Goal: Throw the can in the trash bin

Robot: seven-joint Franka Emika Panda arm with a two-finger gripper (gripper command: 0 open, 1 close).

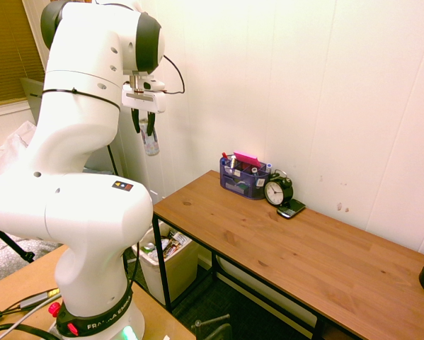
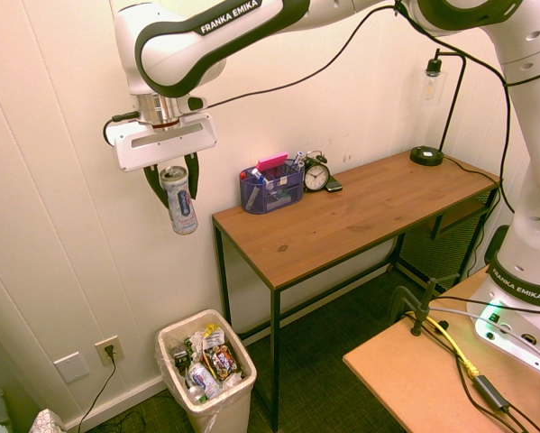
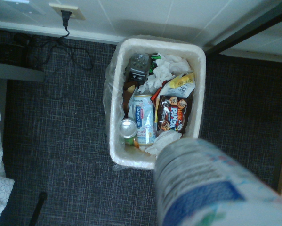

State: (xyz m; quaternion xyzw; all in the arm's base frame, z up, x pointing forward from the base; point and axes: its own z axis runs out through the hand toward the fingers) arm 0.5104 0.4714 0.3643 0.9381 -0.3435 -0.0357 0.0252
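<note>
In the second exterior view, the gripper (image 2: 169,187) hangs high beside the wall at left, its fingers on either side of the top of the can (image 2: 180,202); whether they grip it or are letting go cannot be told. The trash bin (image 2: 226,406) stands on the floor below, and the wooden desk (image 2: 360,216) lies to the right

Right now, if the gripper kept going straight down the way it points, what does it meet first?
Probably the trash bin: the gripper, with the can between its fingers, hangs high over it with only air between. Exact alignment is unclear; it may land near the rim.
</note>
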